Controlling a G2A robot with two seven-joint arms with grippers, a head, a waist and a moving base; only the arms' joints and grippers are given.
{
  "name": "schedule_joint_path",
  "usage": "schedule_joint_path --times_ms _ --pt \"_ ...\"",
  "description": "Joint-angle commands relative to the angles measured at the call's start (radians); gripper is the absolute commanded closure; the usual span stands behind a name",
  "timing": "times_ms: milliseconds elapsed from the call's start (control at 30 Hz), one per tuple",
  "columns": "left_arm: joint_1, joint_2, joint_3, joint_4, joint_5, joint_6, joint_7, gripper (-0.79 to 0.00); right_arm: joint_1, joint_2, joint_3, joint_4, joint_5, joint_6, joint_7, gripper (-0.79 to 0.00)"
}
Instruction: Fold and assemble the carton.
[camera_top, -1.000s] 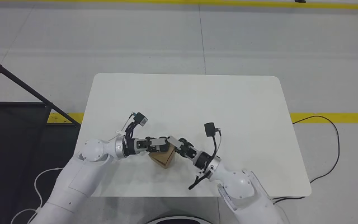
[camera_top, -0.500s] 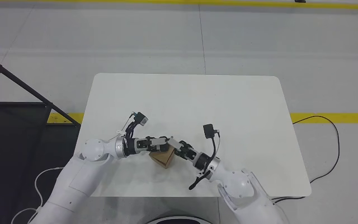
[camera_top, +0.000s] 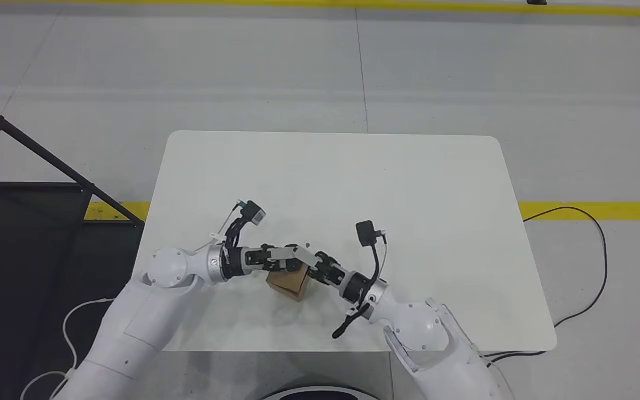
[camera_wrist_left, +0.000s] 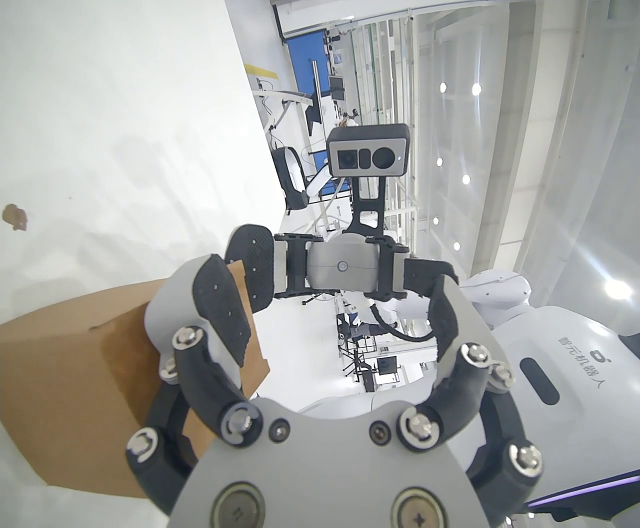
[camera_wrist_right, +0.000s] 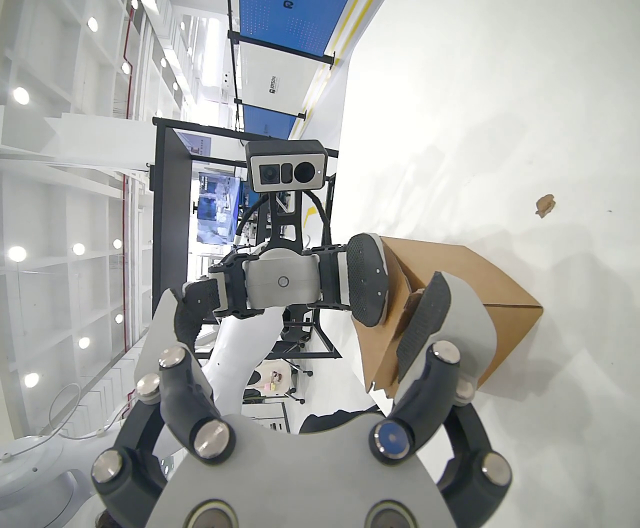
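Near the robot-side edge of the worktop (camera_top: 420, 190), the brown carton (camera_top: 288, 283) stands boxed, but one end flap (camera_wrist_left: 254, 356) seems unclosed; left pincer (camera_wrist_left: 330, 292) and right pincer (camera_wrist_right: 310, 300), both spread, each hover above it.

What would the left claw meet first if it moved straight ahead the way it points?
Probably the right claw, facing the left claw head-on just ahead. One left finger overlaps a flap of the carton, though depth is unclear.
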Motion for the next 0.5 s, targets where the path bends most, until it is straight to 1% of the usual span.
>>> schedule_joint_path --times_ms 0,467 --pt "0.0 0.0 0.001 0.001 -0.001 -0.001 -0.001 -0.785 -0.001 0.0 0.001 0.0 0.0 0.0 -0.004 -0.785" --pt "0.001 -0.001 0.0 0.006 0.002 -0.001 0.005 -0.785 -0.033 0.004 0.031 -0.028 0.003 -0.036 -0.028 -0.785"
